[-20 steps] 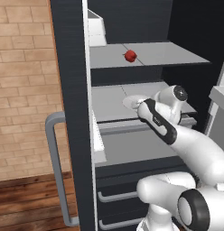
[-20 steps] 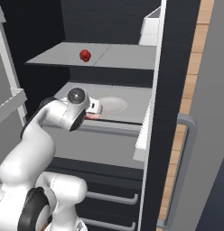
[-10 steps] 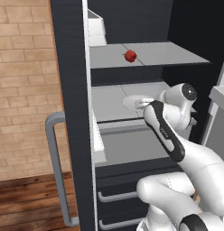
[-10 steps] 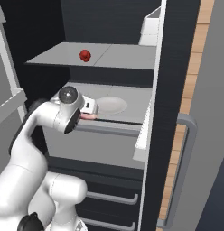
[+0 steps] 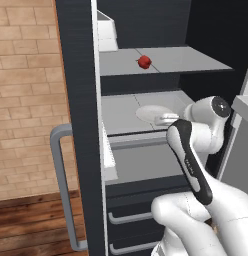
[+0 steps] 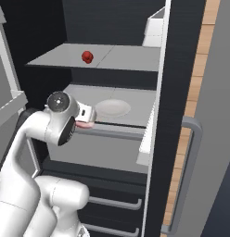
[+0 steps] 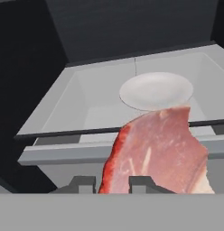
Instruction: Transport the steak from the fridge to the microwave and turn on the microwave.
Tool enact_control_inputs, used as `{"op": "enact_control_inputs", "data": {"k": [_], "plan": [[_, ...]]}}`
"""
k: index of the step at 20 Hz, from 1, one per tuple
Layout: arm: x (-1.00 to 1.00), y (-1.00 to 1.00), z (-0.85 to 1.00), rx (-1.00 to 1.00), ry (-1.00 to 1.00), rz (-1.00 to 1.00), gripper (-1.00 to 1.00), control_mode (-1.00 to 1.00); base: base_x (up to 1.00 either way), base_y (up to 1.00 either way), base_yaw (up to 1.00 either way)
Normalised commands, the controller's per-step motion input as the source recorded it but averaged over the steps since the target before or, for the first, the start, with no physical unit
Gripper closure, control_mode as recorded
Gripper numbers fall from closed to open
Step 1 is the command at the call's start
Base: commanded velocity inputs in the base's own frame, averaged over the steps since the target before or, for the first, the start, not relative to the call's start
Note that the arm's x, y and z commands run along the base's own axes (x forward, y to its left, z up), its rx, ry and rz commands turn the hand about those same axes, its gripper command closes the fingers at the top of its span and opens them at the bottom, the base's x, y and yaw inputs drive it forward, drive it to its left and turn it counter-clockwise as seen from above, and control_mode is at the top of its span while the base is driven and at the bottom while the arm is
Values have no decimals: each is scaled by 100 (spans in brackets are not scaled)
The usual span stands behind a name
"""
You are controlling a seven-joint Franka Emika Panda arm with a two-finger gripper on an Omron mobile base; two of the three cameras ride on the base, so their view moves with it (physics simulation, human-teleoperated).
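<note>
Arm bent forward, wrist level, claw (image 7: 112, 182) clamped on steak (image 7: 156, 153)

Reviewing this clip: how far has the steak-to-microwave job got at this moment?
Done: the steak is off the white plate and gripped by the gripper. In hand: carrying it past the front edge of the fridge shelf. Left: the trip to the microwave, placing it inside and switching it on.

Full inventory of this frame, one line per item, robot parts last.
fridge: 1, dark charcoal, open, grey shelves inside
red fruit: 1, red, upper shelf
plate: 1, pale grey, middle shelf
tub drawer: 1, grey, under the plate shelf
lower drawers: 2 handles seen, dark, bottom of fridge
door handles: 2, grey, fridge door edges
brick wall: tan, left of fridge
steak: 1, red-pink, held in front of the shelf
claw: 1, dark tips, shut on steak
</note>
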Motion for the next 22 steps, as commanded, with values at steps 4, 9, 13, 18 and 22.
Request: {"op": "enact_control_inputs", "data": {"k": [4, 9, 13, 18, 22], "plan": [[-44, 0, 17, 0, 0, -3, 100, -100, 0, 0, 0], [-45, 0, 20, -1, 0, -1, 100, -100, 0, 0, 0], [-40, 0, 21, -1, 0, 0, 100, -100, 0, 0, 0], [-37, 2, 17, -3, 0, 0, 100, -100, 0, 0, 0], [-44, 0, 22, -3, 0, 0, 100, -100, 0, 0, 0]]}}
